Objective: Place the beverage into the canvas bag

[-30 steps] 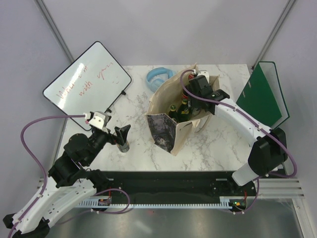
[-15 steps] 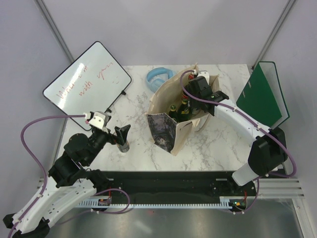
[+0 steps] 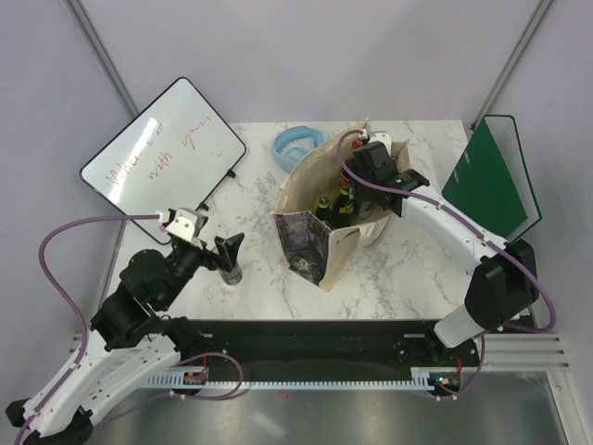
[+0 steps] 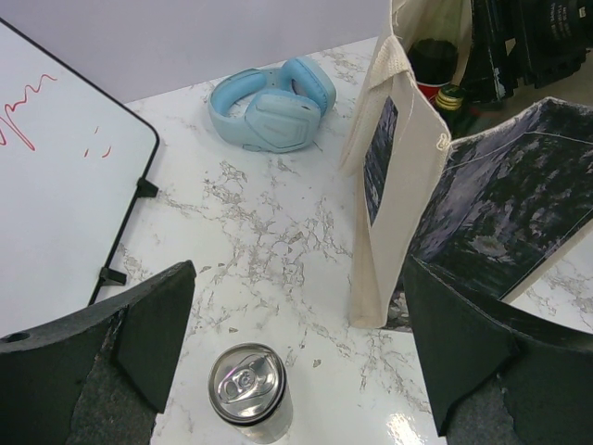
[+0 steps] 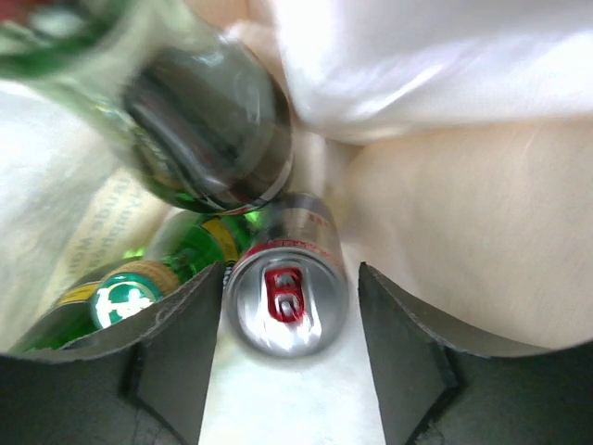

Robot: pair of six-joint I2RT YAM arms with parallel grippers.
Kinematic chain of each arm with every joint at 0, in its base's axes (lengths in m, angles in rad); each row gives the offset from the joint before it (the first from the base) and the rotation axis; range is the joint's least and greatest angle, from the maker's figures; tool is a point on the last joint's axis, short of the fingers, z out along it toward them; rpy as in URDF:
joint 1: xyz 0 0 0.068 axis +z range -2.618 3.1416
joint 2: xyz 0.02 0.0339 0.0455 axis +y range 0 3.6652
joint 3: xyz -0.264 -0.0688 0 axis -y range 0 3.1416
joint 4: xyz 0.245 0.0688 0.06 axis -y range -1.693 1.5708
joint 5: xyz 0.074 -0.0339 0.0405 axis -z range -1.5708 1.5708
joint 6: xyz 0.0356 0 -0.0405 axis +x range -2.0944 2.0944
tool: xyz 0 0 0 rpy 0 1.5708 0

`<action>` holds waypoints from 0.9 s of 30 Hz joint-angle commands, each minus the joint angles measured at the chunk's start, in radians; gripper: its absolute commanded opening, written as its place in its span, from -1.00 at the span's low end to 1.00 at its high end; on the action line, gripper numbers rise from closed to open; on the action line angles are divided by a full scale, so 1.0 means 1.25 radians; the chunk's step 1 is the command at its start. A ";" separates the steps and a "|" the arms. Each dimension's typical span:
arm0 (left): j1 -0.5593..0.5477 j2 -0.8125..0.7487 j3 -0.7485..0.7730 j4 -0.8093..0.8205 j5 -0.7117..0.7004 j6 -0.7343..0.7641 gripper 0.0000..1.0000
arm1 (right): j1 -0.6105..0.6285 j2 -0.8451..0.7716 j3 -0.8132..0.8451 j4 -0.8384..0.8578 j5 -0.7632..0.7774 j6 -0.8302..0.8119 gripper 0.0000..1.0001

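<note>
Near left, our left hand (image 4: 296, 362) spreads wide well above a silver can (image 4: 247, 392) standing on the marble surface (image 4: 269, 232). Farther right, our right hand (image 5: 289, 357), fingers apart, hangs inside the canvas bag (image 3: 320, 209) over a red-tabbed can (image 5: 285, 301) beside green bottles (image 5: 125, 295).

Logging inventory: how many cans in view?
2. One can stands on the table below the open left gripper fingers; another can sits inside the bag. More may be hidden.
</note>
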 commanded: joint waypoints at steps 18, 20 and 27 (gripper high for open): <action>-0.001 0.012 0.023 0.007 -0.050 -0.026 1.00 | 0.006 -0.101 0.248 -0.128 -0.044 -0.009 0.38; 0.001 0.034 0.059 -0.016 -0.083 -0.070 1.00 | 0.019 -0.108 0.294 -0.145 -0.047 -0.014 0.39; -0.001 0.086 0.170 -0.103 0.039 -0.139 1.00 | 0.207 -0.091 0.417 -0.177 0.002 -0.026 0.38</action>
